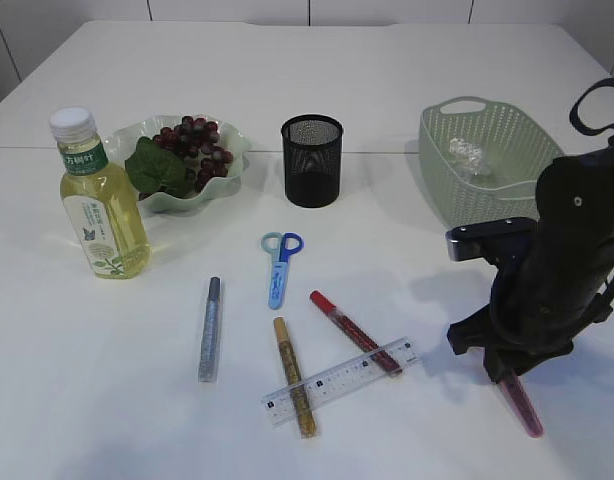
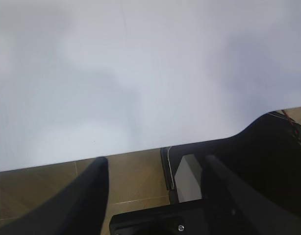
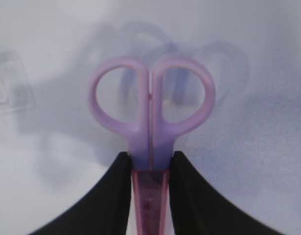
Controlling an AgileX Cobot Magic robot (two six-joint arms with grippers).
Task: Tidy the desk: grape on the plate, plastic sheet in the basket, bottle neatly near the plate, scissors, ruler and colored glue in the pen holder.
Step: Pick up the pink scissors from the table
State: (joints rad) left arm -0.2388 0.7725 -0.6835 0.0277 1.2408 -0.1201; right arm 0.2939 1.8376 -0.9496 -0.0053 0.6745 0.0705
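Scissors [image 3: 151, 122], pink-handled, are sitting clamped in the right pincer [image 3: 149, 169], blades poking out below its fingers; the left pincer [image 2: 155, 171] is hanging apart, empty.

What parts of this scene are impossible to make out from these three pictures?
- Left hand: missing from the exterior view; its wrist view shows only dark fingers over bare table and floor.
- Pink scissors: in the exterior view the right hand hides the handles; in the right wrist view the blade end is cut off by the bottom edge.
- Plastic sheet: partly behind the basket wall.
- Ruler markings: too small to read.
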